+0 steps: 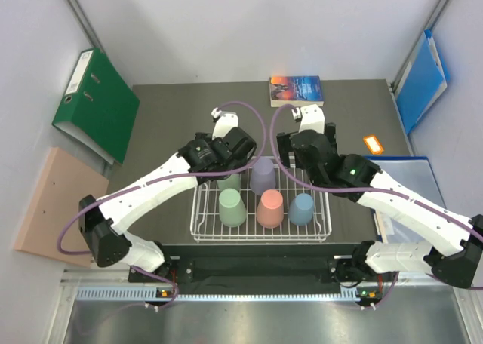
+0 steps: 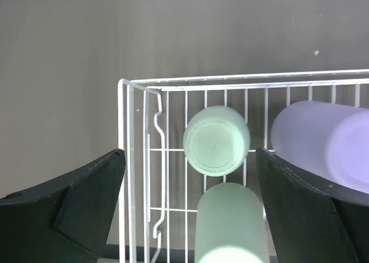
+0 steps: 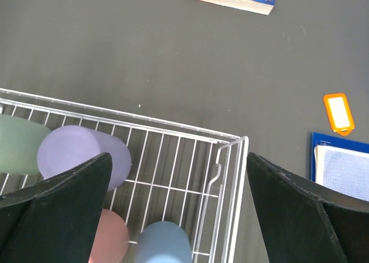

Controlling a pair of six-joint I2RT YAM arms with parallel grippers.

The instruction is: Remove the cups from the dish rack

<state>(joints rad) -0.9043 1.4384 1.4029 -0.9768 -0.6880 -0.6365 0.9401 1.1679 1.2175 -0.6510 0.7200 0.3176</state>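
The white wire dish rack [image 1: 204,234] stands at the table's near middle. Upside-down cups stand in it: a light green cup [image 1: 232,207], a salmon cup [image 1: 270,209] and a light blue cup [image 1: 302,208] in front, a lavender cup [image 1: 263,176] behind. My left gripper [image 1: 226,163] is open and empty above the rack's back left corner, over a second green cup [image 2: 217,148]. My right gripper [image 1: 309,159] is open and empty above the back right corner, where the rack floor [image 3: 190,159] is bare. A second lavender cup is not in view.
A book [image 1: 296,90] lies at the table's back. An orange tag [image 1: 373,145] and a blue folder with papers [image 1: 404,170] lie right of the rack. A green binder [image 1: 98,106] and a tan board [image 1: 53,201] are off the left edge. A blue folder [image 1: 423,80] leans at the right wall.
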